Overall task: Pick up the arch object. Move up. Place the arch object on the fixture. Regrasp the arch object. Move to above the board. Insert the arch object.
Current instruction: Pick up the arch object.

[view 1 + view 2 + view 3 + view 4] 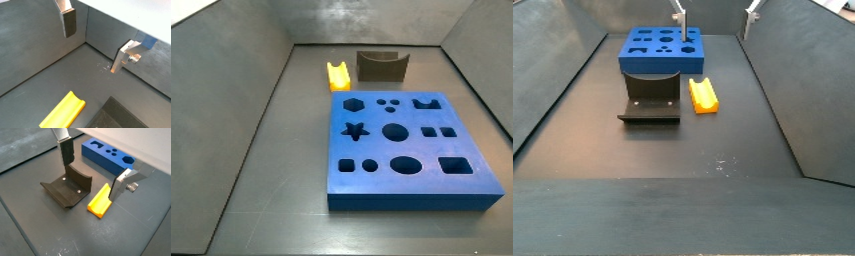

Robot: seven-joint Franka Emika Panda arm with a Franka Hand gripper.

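The arch object (100,201) is a yellow-orange block lying on the dark floor beside the fixture (69,189), a dark holder with a U-shaped dip. Both side views show the arch (338,75) (703,95) between the fixture (381,66) (651,100) and a side wall, close to the blue board (405,145) (663,50). My gripper (93,168) hangs well above them, open and empty, with its fingers (65,150) wide apart. It shows at the top of a side view (716,12). The arch also shows in a wrist view (63,111).
Grey walls (251,80) enclose the floor on all sides. The board (107,155) has several shaped cutouts. Faint white scratches mark the floor (720,165).
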